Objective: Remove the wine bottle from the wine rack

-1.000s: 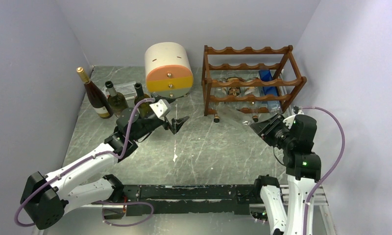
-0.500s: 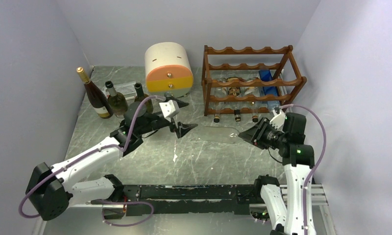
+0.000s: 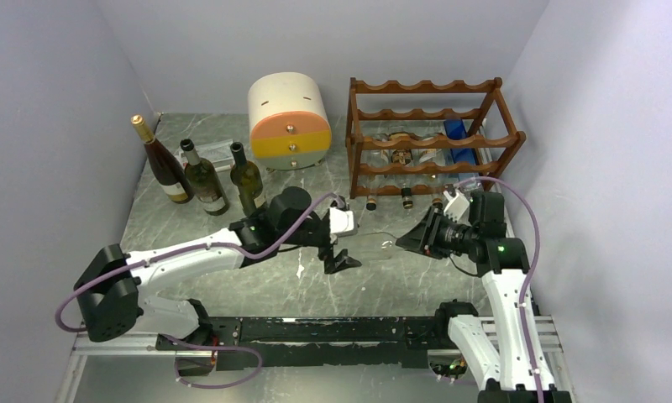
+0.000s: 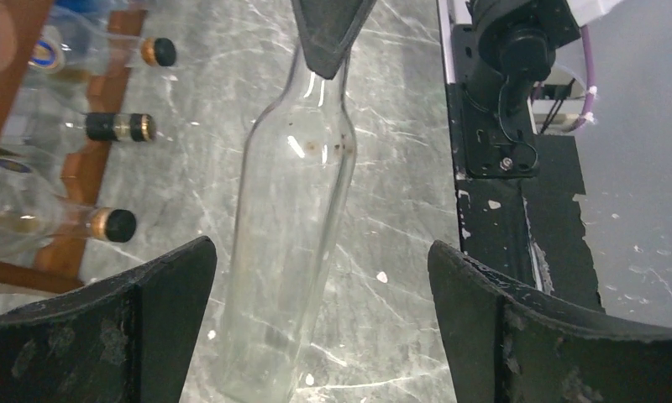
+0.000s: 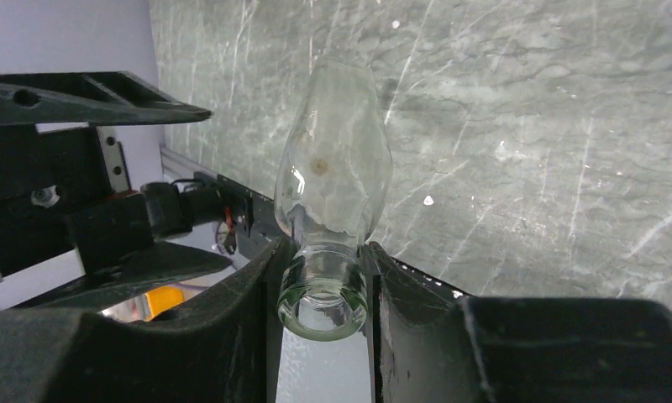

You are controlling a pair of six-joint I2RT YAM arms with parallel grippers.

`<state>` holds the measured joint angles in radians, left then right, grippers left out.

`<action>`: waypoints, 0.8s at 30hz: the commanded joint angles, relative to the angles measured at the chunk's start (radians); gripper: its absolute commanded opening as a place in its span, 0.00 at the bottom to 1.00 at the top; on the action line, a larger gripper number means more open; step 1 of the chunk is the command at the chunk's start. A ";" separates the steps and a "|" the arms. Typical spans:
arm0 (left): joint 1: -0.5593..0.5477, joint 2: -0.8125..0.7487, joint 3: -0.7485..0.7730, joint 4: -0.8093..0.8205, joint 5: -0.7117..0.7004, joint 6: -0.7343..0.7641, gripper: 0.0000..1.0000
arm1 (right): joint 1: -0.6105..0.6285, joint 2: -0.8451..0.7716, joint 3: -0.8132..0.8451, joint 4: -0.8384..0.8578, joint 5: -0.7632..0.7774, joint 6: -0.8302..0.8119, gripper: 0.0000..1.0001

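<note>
A clear empty wine bottle [image 3: 373,245] hangs level above the table, clear of the dark reddish-brown wine rack [image 3: 429,138] at the back right. My right gripper [image 3: 410,238] is shut on its neck [image 5: 328,277], with the open mouth toward the camera. My left gripper [image 3: 341,247] is open with its jaws still short of the bottle's body [image 4: 286,277], not touching it. The bottle leans closer to the left finger [image 4: 139,327] than to the right one [image 4: 517,327]. The rack still holds several bottles lying down.
A cream-and-orange drawer unit [image 3: 289,122] stands left of the rack. Three upright bottles [image 3: 202,176] stand at the back left. Capped bottle necks [image 4: 114,126] stick out of the rack's front. A black rail [image 3: 333,329] runs along the near table edge.
My right gripper pulled the clear bottle out of the rack and leftward over the table. My left arm swung right and back, bringing its open jaws toward the bottle's body.
</note>
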<state>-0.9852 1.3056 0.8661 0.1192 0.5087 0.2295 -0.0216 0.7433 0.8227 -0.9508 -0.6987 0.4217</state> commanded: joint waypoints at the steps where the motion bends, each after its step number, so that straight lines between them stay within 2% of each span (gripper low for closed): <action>1: -0.036 0.045 0.044 -0.024 -0.008 -0.009 1.00 | 0.076 0.000 -0.004 0.101 -0.027 0.038 0.00; 11: -0.076 0.141 0.089 -0.080 -0.083 -0.025 0.99 | 0.370 0.054 -0.004 0.234 0.132 0.180 0.00; 17: -0.078 0.181 0.124 -0.156 -0.042 0.020 0.89 | 0.489 0.073 0.008 0.271 0.230 0.227 0.00; 21: -0.077 0.174 0.129 -0.167 -0.043 0.040 0.68 | 0.554 0.090 0.014 0.283 0.264 0.237 0.00; 24: -0.077 0.151 0.117 -0.165 -0.093 0.059 0.52 | 0.576 0.099 0.027 0.275 0.277 0.218 0.00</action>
<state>-1.0561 1.4845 0.9607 -0.0315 0.4480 0.2508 0.5232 0.8406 0.8150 -0.7425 -0.4408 0.6285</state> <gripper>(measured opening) 0.616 0.370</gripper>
